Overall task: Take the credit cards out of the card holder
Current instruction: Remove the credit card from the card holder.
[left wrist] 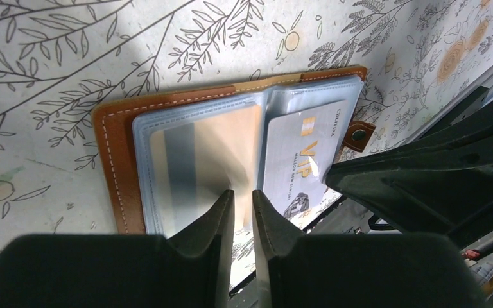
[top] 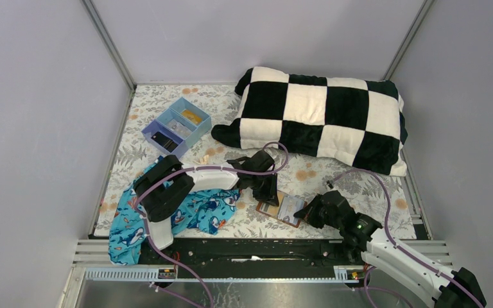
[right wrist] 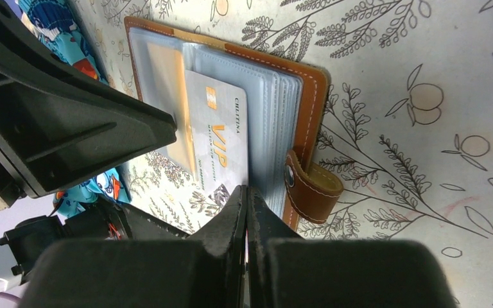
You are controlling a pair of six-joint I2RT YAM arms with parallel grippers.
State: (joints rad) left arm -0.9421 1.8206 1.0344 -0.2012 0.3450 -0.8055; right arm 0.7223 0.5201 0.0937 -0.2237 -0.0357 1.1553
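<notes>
The brown card holder [top: 271, 209] lies open on the floral cloth near the front edge, and its brown border shows in the left wrist view [left wrist: 112, 167] and the right wrist view [right wrist: 308, 109]. A tan card [left wrist: 212, 154] sits in the left clear sleeve. A whitish VIP card [left wrist: 302, 160] sticks partly out of the right sleeve toward the near edge. My right gripper [right wrist: 247, 192] is shut on that card's [right wrist: 221, 141] near edge, next to the snap tab [right wrist: 314, 186]. My left gripper [left wrist: 242, 196] hovers at the tan card's edge with its jaws a narrow gap apart and nothing between them.
A black-and-white checkered pillow [top: 321, 115] fills the back right. A blue divided tray [top: 176, 125] stands at the back left. A blue shark-print cloth [top: 192, 212] lies under the left arm. The black front rail [top: 263, 247] runs just below the card holder.
</notes>
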